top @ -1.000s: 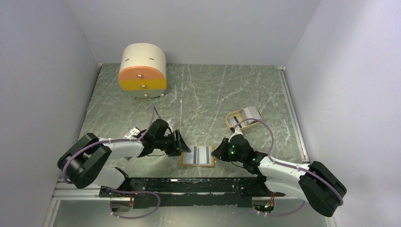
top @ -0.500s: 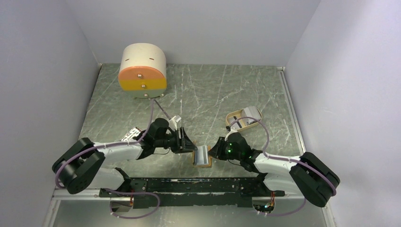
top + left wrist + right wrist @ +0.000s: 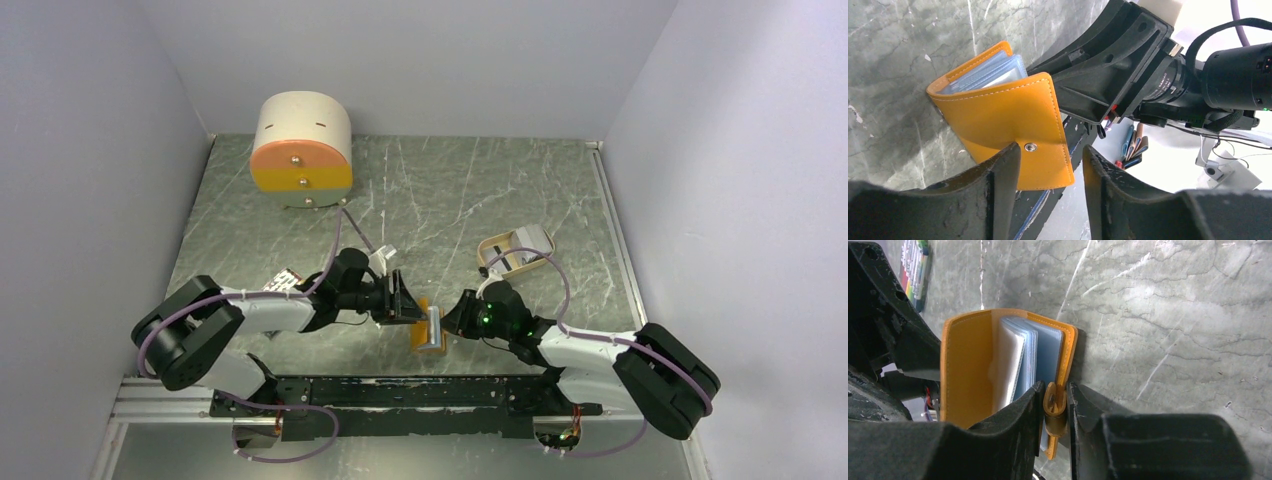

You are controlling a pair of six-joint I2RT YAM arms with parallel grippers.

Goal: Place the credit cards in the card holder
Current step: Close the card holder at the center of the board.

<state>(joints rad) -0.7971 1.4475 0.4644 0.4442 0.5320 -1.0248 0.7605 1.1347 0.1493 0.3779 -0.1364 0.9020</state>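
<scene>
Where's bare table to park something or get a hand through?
Free: the wide bare stretch between drawer box and tray, and the back right corner behind the tray. Crowded: near centre, where left gripper and right gripper meet at the card holder.

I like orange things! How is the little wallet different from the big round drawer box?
The card holder is small and thin; the drawer box is big and round. The holder is half open; the box is closed. Both have orange.
</scene>
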